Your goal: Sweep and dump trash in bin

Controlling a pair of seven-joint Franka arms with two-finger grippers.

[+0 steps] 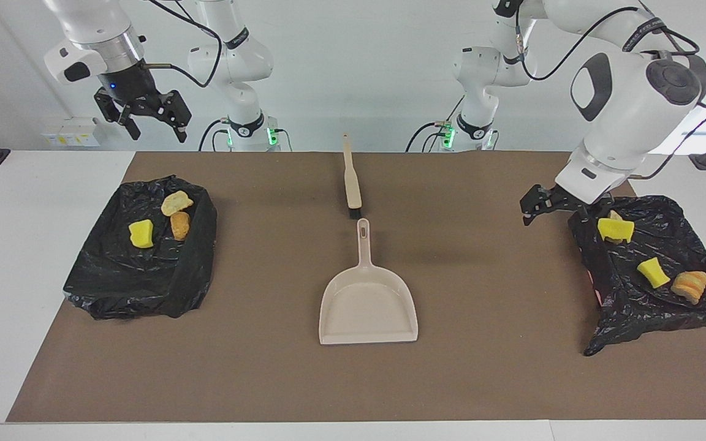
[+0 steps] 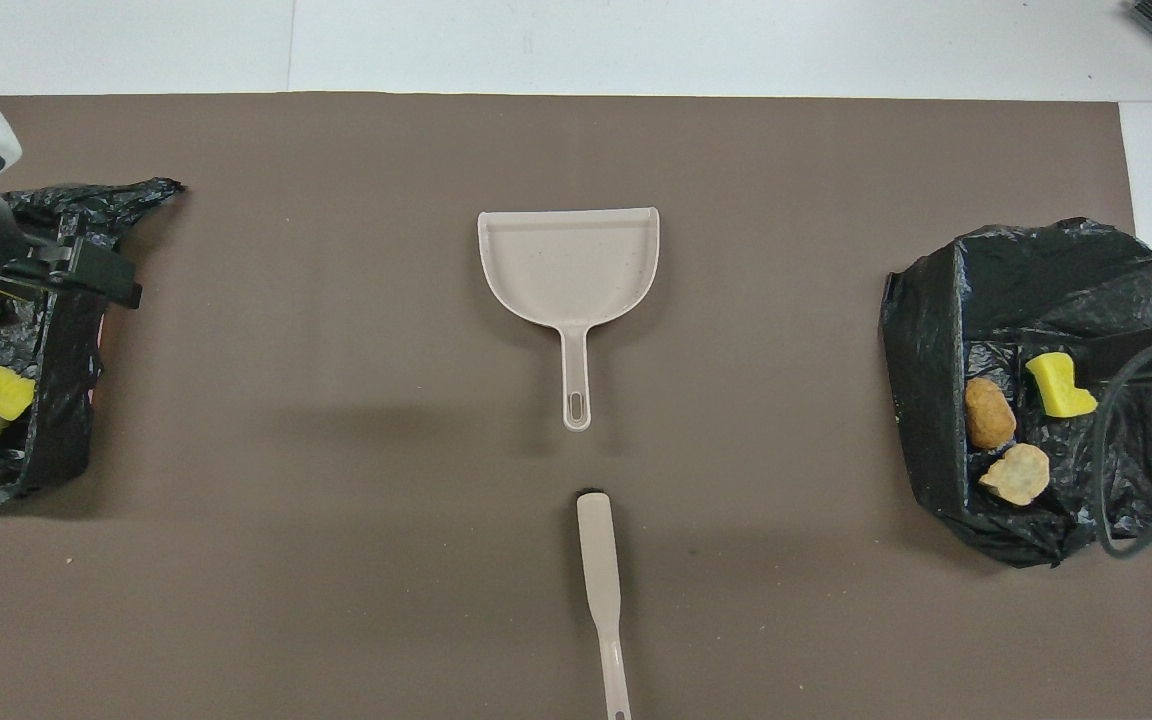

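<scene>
the dustpan (image 1: 368,303) lies at the middle of the mat (image 1: 267,380), its handle pointing toward the robots. the brush (image 1: 351,184) lies just nearer to the robots than that handle, in line with it, with a small gap between them. one lined bin (image 1: 138,269) sits at the right arm's end of the table with 3 trash pieces (image 1: 141,234) in it. another lined bin (image 1: 653,306) sits at the left arm's end with 4 pieces (image 1: 653,272) in it. the left gripper (image 1: 552,205) hangs over that bin's edge toward the middle of the table. the right gripper (image 1: 144,113) waits up over the robots' edge of the table at its own end.
</scene>
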